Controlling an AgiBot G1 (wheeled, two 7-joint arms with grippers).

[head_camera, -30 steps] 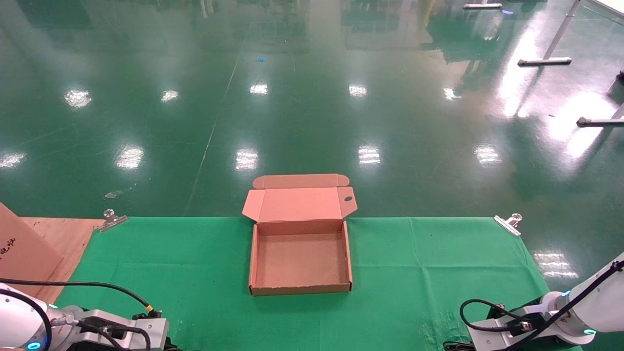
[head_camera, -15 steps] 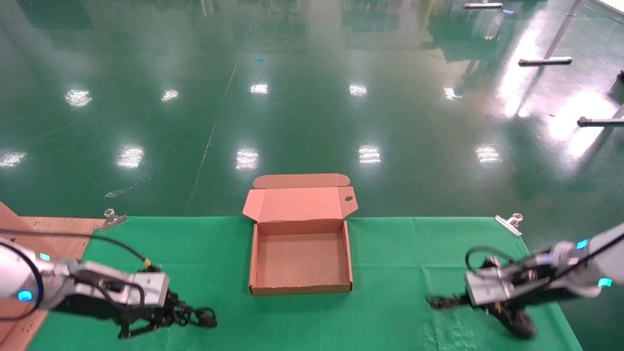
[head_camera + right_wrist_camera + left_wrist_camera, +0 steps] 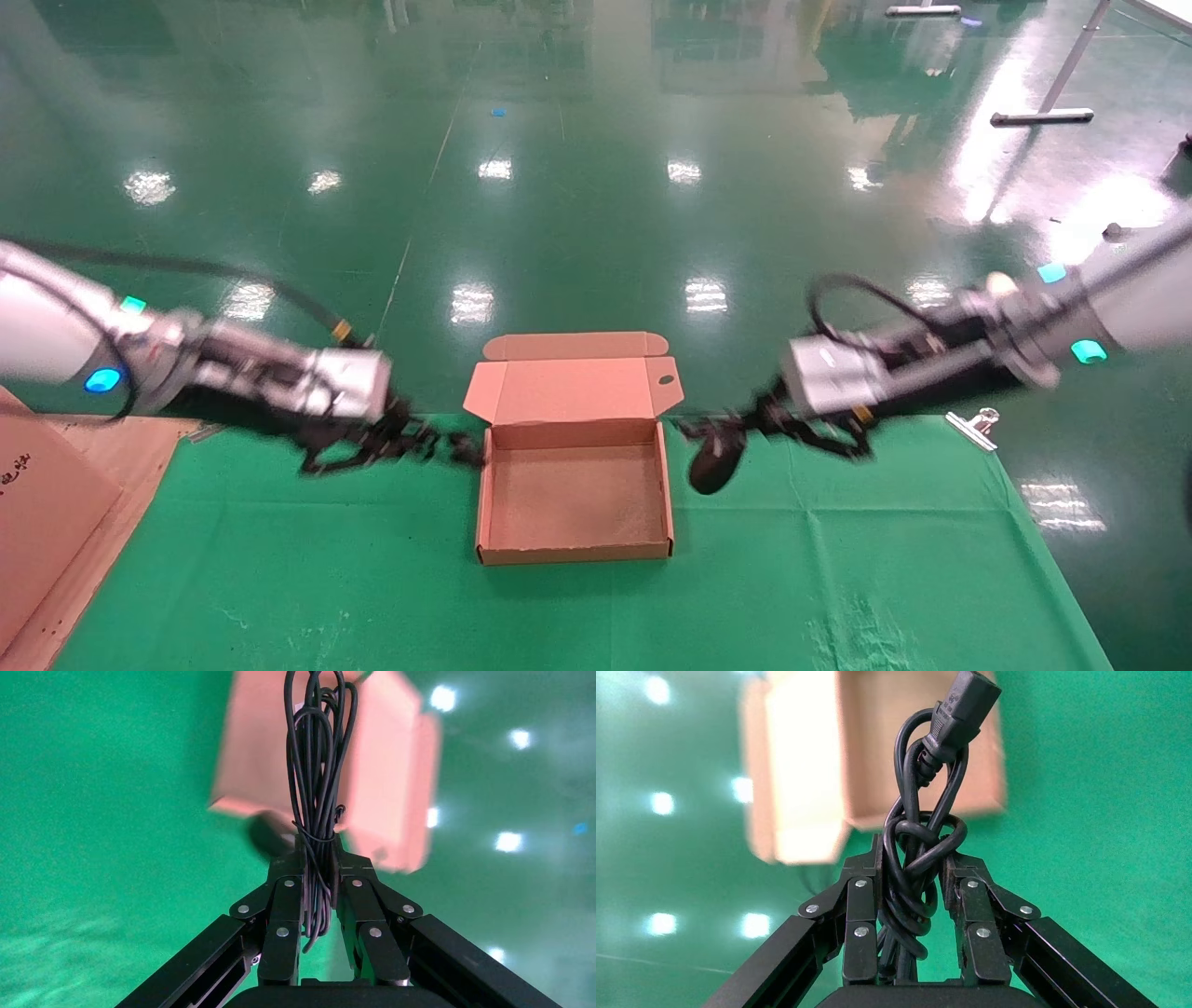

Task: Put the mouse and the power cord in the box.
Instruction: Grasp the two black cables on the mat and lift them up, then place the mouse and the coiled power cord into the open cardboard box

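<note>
1. Your left end effector (image 3: 410, 440) hangs above the green cloth just beside the box's (image 3: 575, 550) left wall; in the left wrist view its fingers (image 3: 862, 913) are pressed in on a knotted black power cord (image 3: 923, 836), whose plug points out past the fingertips toward the box.
2. Your right end effector (image 3: 745, 431) is on the opposite side, just off the box's right wall. The right wrist view shows its fingers (image 3: 287, 913) closed on a bundle of thin black cable (image 3: 316, 776).
3. The mouse (image 3: 715, 463) dangles below and slightly ahead of the right end effector, a dark oval hanging beside the box's right wall, over the cloth and outside the box.
4. The box sits between your two end effectors, lid folded back away from you, with a small hole in the right-hand flap. Its inside shows only bare cardboard floor.
5. The bench (image 3: 838, 578) is covered with a green cloth, held at its far corners by metal clips; the one behind the right end effector (image 3: 971, 427) is plainly visible.
6. Behind and outward of the left end effector, a plain cardboard piece (image 3: 42, 522) with dark marks leans over bare wood at the bench edge.
7. Beyond the bench, the floor (image 3: 596, 205) is glossy green, reflecting rows of ceiling lights; metal frame legs (image 3: 1043, 116) stand far out past the right arm.
</note>
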